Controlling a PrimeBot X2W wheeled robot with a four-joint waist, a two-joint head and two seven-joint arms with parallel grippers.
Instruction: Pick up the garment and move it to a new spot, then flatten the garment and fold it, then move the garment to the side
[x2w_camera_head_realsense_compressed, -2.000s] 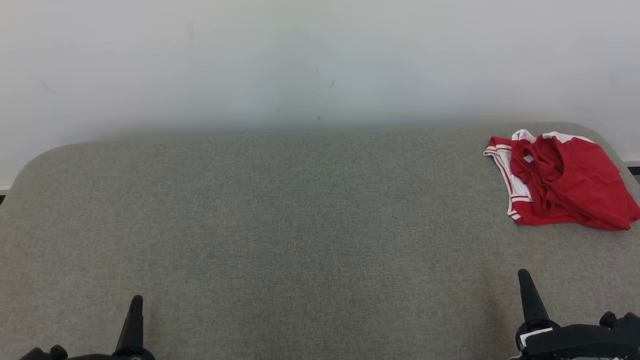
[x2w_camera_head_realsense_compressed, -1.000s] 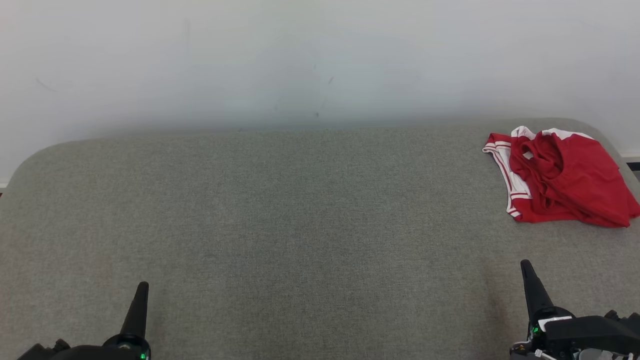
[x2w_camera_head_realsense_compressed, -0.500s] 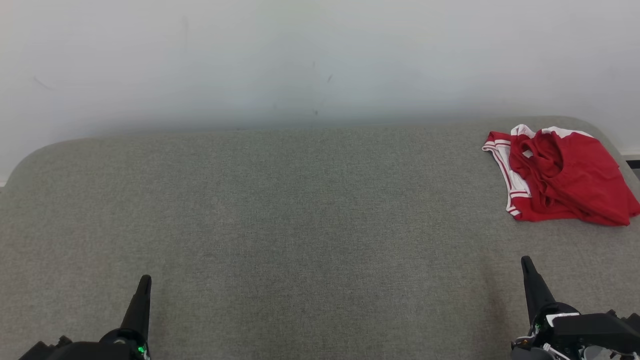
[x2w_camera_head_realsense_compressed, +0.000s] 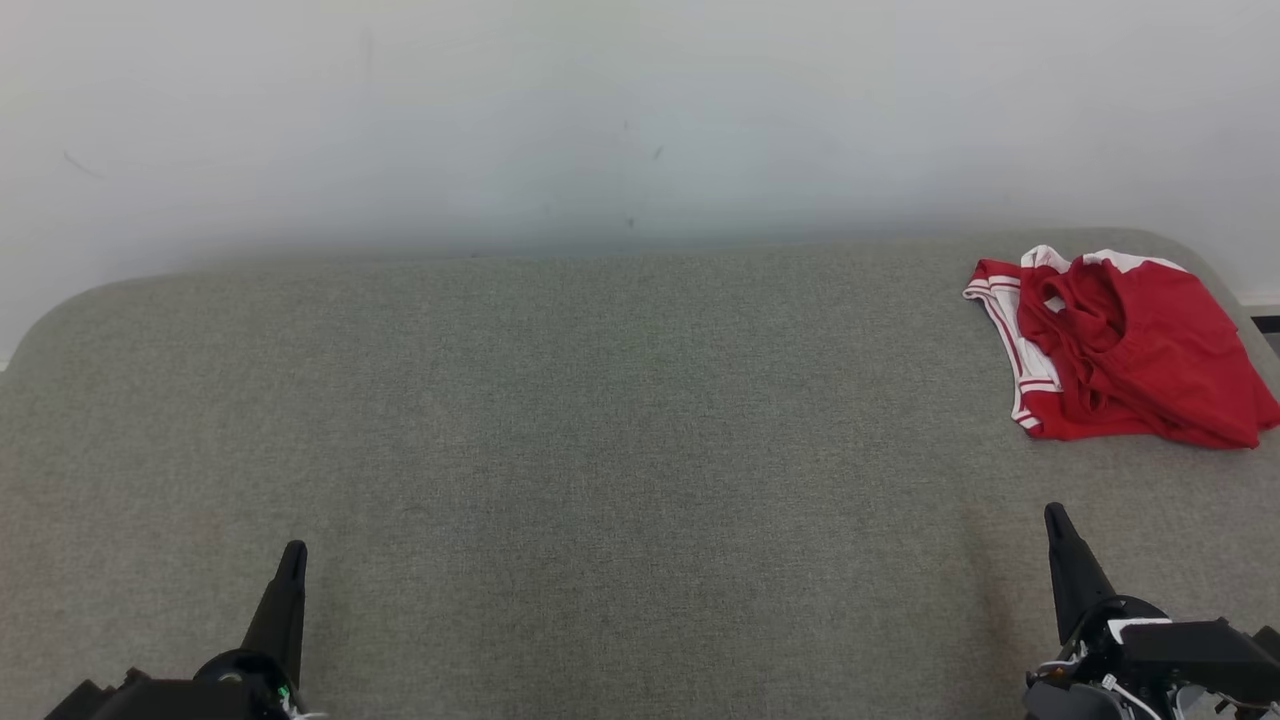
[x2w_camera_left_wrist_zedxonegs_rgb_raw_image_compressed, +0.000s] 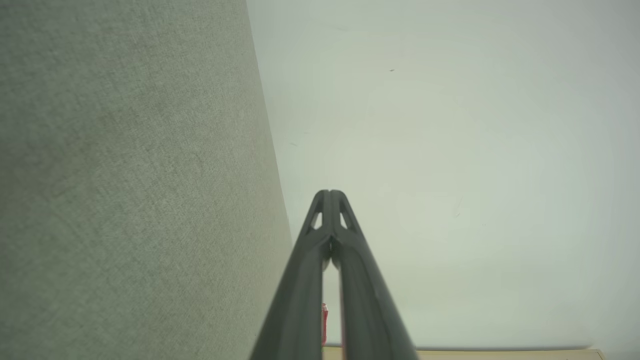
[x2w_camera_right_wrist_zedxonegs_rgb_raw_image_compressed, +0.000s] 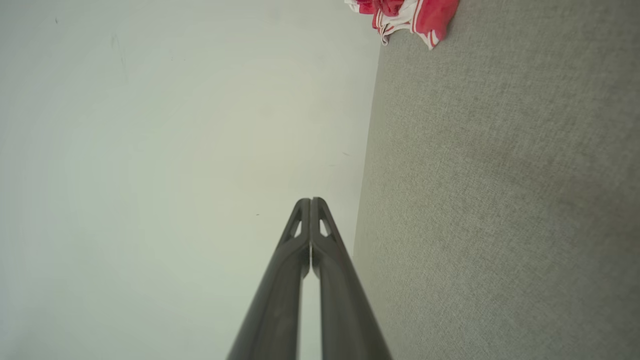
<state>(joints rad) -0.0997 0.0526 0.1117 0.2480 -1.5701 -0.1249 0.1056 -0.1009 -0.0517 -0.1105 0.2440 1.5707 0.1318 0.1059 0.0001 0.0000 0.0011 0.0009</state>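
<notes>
Red garment (x2w_camera_head_realsense_compressed: 1130, 345) lies rumpled at the far right corner of the table (x2w_camera_head_realsense_compressed: 600, 420). That fits either awaiting pickup or set aside after a loose fold. Left gripper (x2w_camera_head_realsense_compressed: 293, 552) and right gripper (x2w_camera_head_realsense_compressed: 1053, 515) are both pinched shut and empty, parked at the near edge, well clear.

Bright, soft, even light fills all three views. The white wall (x2w_camera_head_realsense_compressed: 640, 100) darkens gently toward its foot, where a blurred grey band meets the far edge of the bench (x2w_camera_head_realsense_compressed: 600, 400). A faint darker patch lies on the fabric just beside the right tool (x2w_camera_head_realsense_compressed: 1052, 515). The weave reads crisp mid-frame in the head view. In the wrist views the bench edge bows from lens distortion, and the left tool (x2w_camera_left_wrist_zedxonegs_rgb_raw_image_compressed: 330, 192) blurs toward the bottom edge.
</notes>
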